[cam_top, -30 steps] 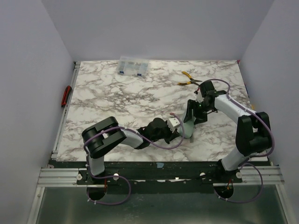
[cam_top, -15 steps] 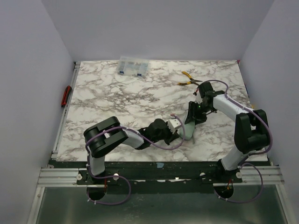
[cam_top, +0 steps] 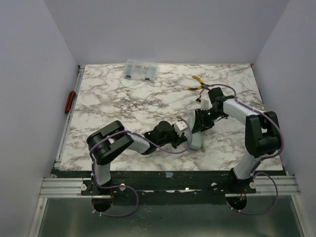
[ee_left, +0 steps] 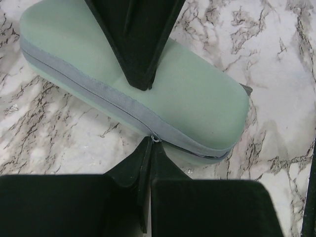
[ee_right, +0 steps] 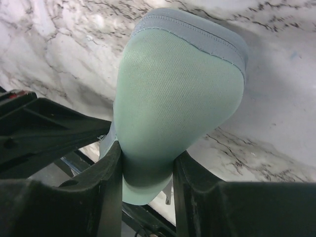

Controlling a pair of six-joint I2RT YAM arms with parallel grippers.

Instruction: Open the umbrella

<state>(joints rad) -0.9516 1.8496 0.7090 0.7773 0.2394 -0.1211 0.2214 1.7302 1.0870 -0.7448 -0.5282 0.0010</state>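
Nearest the arm bases, the left gripper (ee_left: pixel 148 148) is lying low over the marble table (cam_top: pixel 113 98) with its jaws pressed together. Its tips are sitting right at the zip puller of a pale green case (ee_left: pixel 197 103), though whether the puller is being pinched I cannot tell. Just beyond, the right gripper (ee_right: pixel 145 168) is clamping the middle of that case, a finger touching each side, so the case is being steadied near the middle front of the table. No canopy, shaft or handle is showing. I am judging that the umbrella is sitting inside this case.

The step in hand is looking like unzipping. The grey zip is partly open, with a gap on one side of the puller. The next move is calling for a sure pinch on the puller and a steady drag along the seam, with the right arm holding the case against that pull.

Farther back, yellow-handled pliers (cam_top: pixel 199 84) are lying on the right, and a clear compartment box (cam_top: pixel 141 69) is sitting at the far edge.

Counting: one case, two grippers, one pair of pliers, one box
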